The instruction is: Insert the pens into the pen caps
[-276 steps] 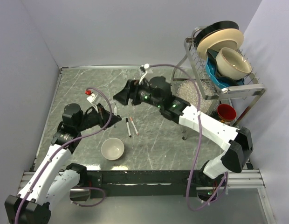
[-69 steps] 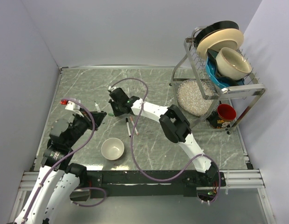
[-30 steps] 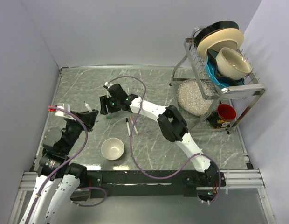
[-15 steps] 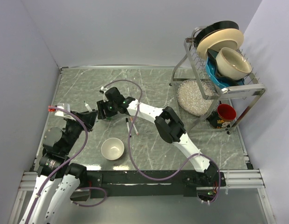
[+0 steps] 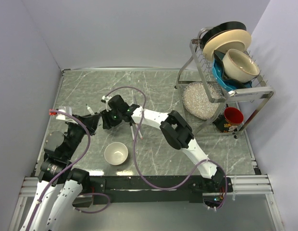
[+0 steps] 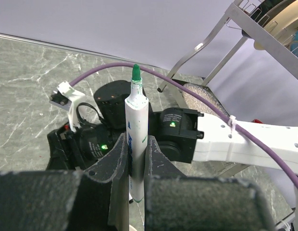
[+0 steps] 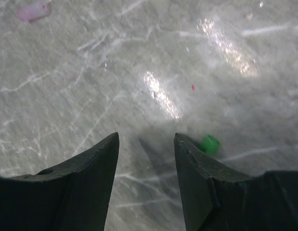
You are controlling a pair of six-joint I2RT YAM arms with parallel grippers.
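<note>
L end effector (image 6: 134, 150) clenched on green-tip pen (image 6: 136, 110). R end effector (image 7: 146, 144) released beside green cap (image 7: 208, 143): closure may flick it away.

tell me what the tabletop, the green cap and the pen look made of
Tabletop: likely polished stone or a marble-look laminate; grey with white veins, glare spots. Green cap: probably plastic, evenly coloured, blurred. Pen: seemingly plastic, smooth white with print.
</note>
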